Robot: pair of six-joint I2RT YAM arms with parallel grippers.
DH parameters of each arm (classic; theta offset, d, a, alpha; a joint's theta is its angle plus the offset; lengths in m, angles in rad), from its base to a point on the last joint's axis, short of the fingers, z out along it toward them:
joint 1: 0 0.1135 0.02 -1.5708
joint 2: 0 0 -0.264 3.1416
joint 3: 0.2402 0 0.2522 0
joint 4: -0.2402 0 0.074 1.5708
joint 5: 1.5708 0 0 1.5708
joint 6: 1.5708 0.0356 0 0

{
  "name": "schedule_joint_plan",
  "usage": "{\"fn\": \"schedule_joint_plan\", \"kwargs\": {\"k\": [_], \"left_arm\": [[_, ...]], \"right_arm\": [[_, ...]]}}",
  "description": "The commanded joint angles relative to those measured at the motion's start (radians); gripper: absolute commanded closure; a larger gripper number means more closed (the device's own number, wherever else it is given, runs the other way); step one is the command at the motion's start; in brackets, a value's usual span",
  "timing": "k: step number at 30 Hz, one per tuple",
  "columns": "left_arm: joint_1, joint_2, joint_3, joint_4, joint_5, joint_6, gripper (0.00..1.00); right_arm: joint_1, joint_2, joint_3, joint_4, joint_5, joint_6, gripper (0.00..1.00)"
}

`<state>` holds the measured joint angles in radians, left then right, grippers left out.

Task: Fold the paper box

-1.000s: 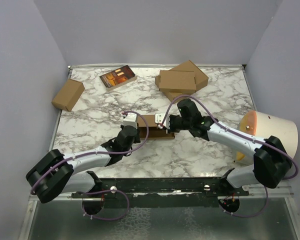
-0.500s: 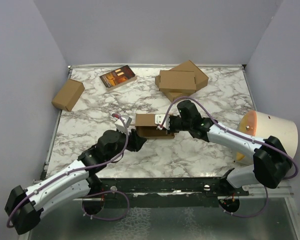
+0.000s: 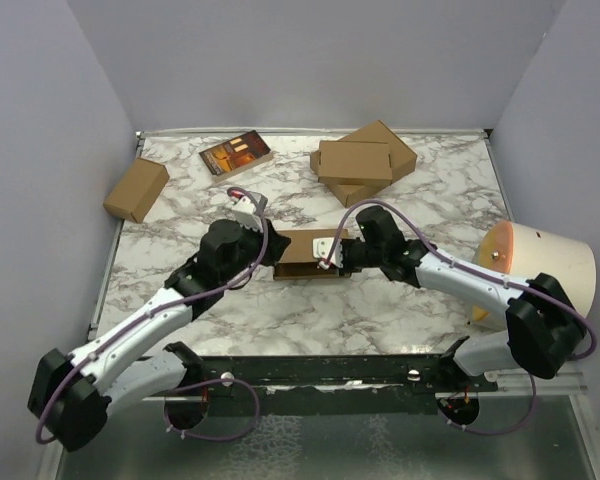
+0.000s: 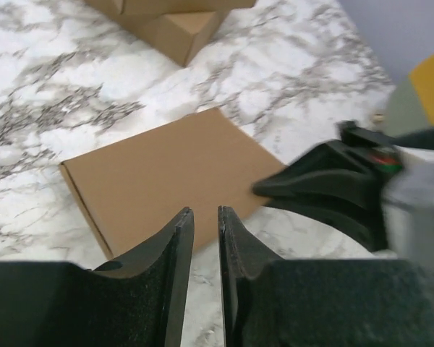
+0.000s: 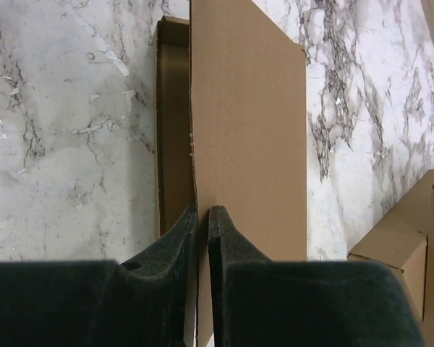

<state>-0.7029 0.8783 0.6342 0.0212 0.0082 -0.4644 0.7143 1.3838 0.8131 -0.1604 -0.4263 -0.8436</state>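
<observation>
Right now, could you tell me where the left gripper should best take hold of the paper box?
Probably the paper box at its thin left-end edge, coming in level from the left: the right gripper pinches the opposite end, and the broad flat panel is too wide for the jaws.

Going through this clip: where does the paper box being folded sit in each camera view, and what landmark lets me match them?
Top external: paper box at mid-table, between the two arms.
Left wrist: paper box at centre, lying flat just past the left fingers.
Right wrist: paper box at upper centre, a panel edge pinched by the right fingers.
Shared landmark: stacked boxes, beyond centre, top edge, lower right.
</observation>
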Motion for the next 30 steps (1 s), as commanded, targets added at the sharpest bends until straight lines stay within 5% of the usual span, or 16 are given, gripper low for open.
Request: {"fn": "schedule_joint_plan", "kwargs": {"k": [1, 11, 18, 22, 30], "left_arm": [[0.109, 0.210, 0.016, 0.117, 0.158, 0.023, 0.78], [0.140, 0.500, 0.028, 0.130, 0.220, 0.045, 0.85], [0.140, 0.517, -0.040, 0.151, 0.189, 0.034, 0.85], [0.140, 0.534, -0.050, 0.161, 0.185, 0.032, 0.85], [0.140, 0.551, -0.045, 0.168, 0.195, 0.031, 0.85]], "right_arm": [[0.006, 0.009, -0.021, -0.065, -0.074, -0.021, 0.91], [0.005, 0.061, -0.006, -0.109, -0.100, -0.034, 0.87], [0.004, 0.059, 0.030, -0.173, -0.141, -0.023, 0.63], [-0.041, 0.035, 0.081, -0.257, -0.293, -0.013, 0.49], [-0.166, 0.062, 0.128, -0.178, -0.489, 0.235, 0.55]]}}
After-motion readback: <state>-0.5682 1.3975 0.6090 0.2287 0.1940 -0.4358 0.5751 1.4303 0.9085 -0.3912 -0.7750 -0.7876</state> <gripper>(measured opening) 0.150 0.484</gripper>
